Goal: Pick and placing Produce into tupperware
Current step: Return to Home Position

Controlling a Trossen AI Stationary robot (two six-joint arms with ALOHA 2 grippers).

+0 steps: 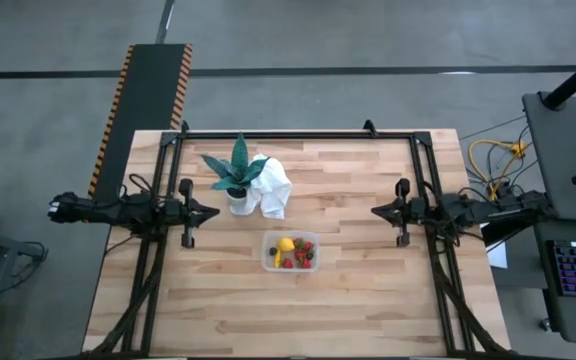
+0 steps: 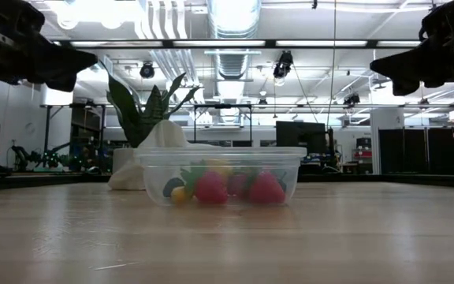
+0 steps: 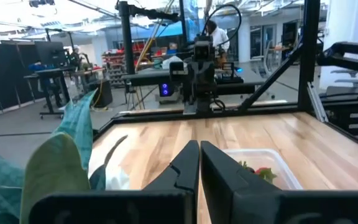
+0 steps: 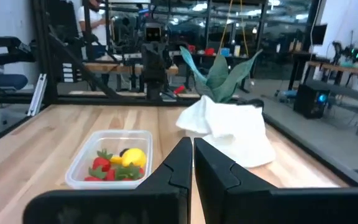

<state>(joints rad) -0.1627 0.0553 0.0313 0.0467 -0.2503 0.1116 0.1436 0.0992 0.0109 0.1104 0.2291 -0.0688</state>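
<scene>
The tupperware sat near the middle of the bench, a little toward its front edge, and the produce lay inside it: a yellow lemon among red strawberries, with some green and darker bits too small to name. No fruit showed loose on the bench, so the filling looked finished, and the step in hand was judged to be parking the arms at rest.

The left pincer hung well to the left of the container and above the bench, its fingers pressed together on nothing. The right pincer hung well to the right at about the same height, also closed and empty. Both pointed inward toward each other. Any remaining move probably called only for settling the arms in place, with nothing to grasp.

Behind the container, toward the left arm, stood a green potted plant with a white cloth bunched against it. Both were near the left pincer's line but lower, and nothing lay in either arm's way.
</scene>
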